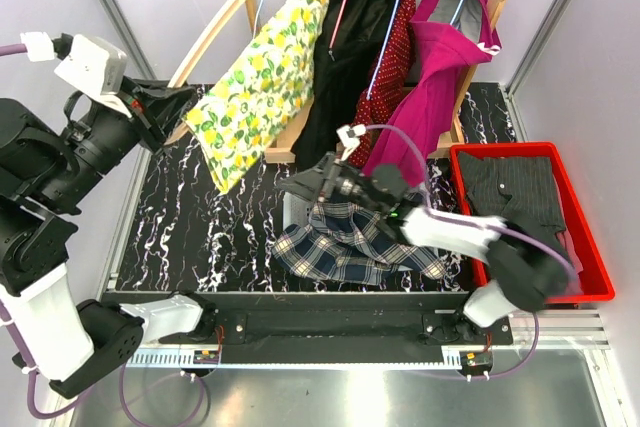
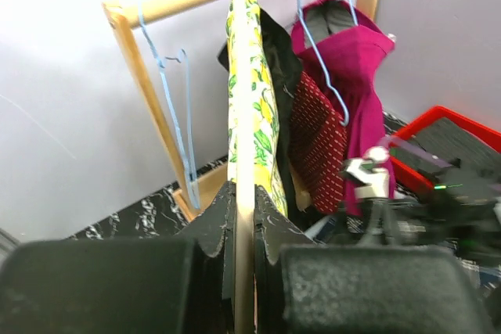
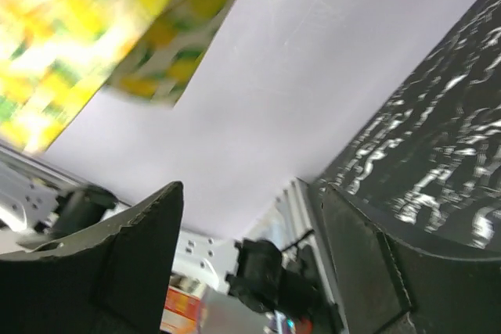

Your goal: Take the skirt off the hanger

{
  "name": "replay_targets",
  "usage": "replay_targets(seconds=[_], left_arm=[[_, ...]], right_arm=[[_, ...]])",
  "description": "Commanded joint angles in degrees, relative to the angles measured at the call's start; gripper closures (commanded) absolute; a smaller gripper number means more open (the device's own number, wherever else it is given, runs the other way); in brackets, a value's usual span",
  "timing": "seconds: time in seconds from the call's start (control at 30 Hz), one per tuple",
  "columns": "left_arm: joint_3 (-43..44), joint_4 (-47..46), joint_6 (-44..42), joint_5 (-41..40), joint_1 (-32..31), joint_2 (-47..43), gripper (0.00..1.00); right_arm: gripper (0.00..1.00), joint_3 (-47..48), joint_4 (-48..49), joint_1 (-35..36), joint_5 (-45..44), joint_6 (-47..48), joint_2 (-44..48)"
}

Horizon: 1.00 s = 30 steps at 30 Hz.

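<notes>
Skirt [image 1: 340, 247] (plaid) seemingly in grey basket on table [image 1: 190, 247].

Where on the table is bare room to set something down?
Front-left table, between lemon-print dress, plaid skirt and near edge. Crowded: centre under the right end effector, along the clothes rack, the filled red bin.

We see a black table [image 1: 170, 237] veined with white, like marble. Near the middle of its front half a navy-and-white plaid garment [image 1: 340, 247] lies crumpled in and over a grey basket. At the table's right edge stands a red bin [image 1: 500, 150], and a dark striped garment [image 1: 515, 187] lies folded inside it. Toward the back, the base of a wooden clothes rack [image 1: 285, 147] rests on the tabletop. To the left of the plaid garment we see only bare, veined surface reaching to the table's left edge.
</notes>
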State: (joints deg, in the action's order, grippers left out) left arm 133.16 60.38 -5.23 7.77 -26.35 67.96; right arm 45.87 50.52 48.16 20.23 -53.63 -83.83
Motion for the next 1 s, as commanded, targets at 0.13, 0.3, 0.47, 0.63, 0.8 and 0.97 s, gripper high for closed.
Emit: replay_targets(seconds=[0.13,0.3,0.47,0.63,0.8,0.97], left_arm=[[-2.2,-2.99,0.49,2.69,-0.11,-1.6,1.0],[-4.83,-3.51,0.05,3.04,-0.11,-2.31,1.0],[-7.3,-5.18,0.4,3.3,-0.11,-3.45,1.0],[-7.22,-5.45,0.58,3.57,-0.19,-3.45,1.0],[-7.91,-5.62,0.22,3.22,-0.11,-3.8,1.0],[-10.73,-7.12,0.23,1.99,-0.11,-4.68,1.0]], right_arm=[[0.18,9.76,38.95,0.88,0.52,-18.98,-16.45],[0.19,12.58,38.95,0.88,0.78,-18.45,-16.89],[0.2,14.77,38.95,0.88,0.87,-18.18,-17.15],[0.21,17.5,38.95,1.06,1.39,-19.67,-20.31],[0.36,16.89,38.95,1.41,-0.1,-17.75,-19.97],[0.86,19.08,36.77,1.41,3.57,-13.71,-14.71]])
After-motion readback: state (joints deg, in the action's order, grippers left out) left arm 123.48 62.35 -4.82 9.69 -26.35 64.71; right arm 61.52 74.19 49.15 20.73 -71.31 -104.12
